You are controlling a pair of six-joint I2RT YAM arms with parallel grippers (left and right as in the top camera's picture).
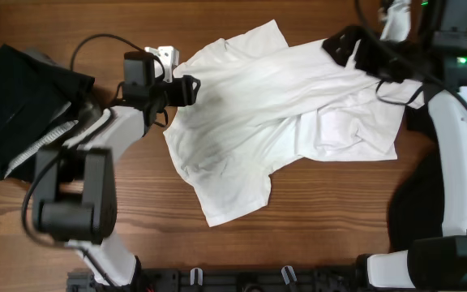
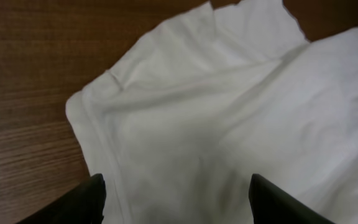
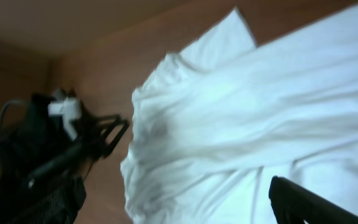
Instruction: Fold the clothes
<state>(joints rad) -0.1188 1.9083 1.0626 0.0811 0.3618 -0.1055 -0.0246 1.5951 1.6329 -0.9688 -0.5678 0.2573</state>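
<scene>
Large rumpled white cloth T-shirt (image 1: 274, 105) is lying mid-table (image 1: 314, 219) — left fingers (image 2: 92, 200) are hovering spread at its left edge, right fingers (image 3: 303, 202) are spread wide over its right side — gripping nothing.

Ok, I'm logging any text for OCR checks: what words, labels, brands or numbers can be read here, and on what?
None can be read.
White T-shirt: plain cloth, no print or label showing in any view.
Black garment at the left: no lettering showing.
Green light near the right edge: a lamp only, no sign.
</scene>
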